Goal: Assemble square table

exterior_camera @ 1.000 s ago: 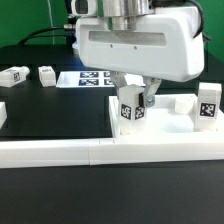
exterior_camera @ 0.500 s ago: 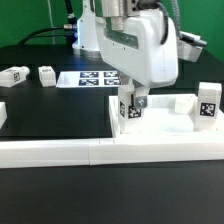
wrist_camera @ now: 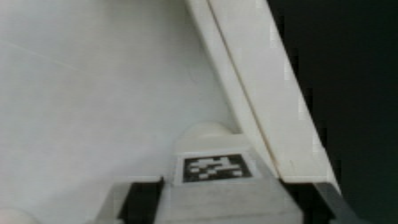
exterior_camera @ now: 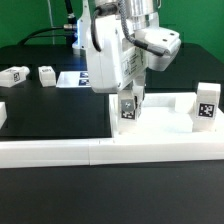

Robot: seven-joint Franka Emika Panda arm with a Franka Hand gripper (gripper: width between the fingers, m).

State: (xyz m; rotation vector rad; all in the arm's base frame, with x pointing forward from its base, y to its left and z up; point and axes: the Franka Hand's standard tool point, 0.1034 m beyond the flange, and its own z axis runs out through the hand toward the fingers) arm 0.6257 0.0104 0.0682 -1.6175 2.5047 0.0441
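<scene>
Now the jaws pinch an upright tagged leg (exterior_camera: 128, 106) between them, standing on the square tabletop (exterior_camera: 162, 129) near its corner on the exterior view's left; a second leg (exterior_camera: 207, 103) stands upright at the tabletop's opposite side.

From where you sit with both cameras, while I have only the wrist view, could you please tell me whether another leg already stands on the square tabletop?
Observer: Yes, a second leg stands upright at the tabletop edge, to the exterior view's right of the gripped leg that the gripper holds.
Operator: Thank you. Where are the remaining legs?
Observer: One loose leg and another loose leg lie on the black table at the exterior view's far left.
Operator: Is anything else out there?
Observer: The marker board lies behind the arm, partly hidden by it.
</scene>
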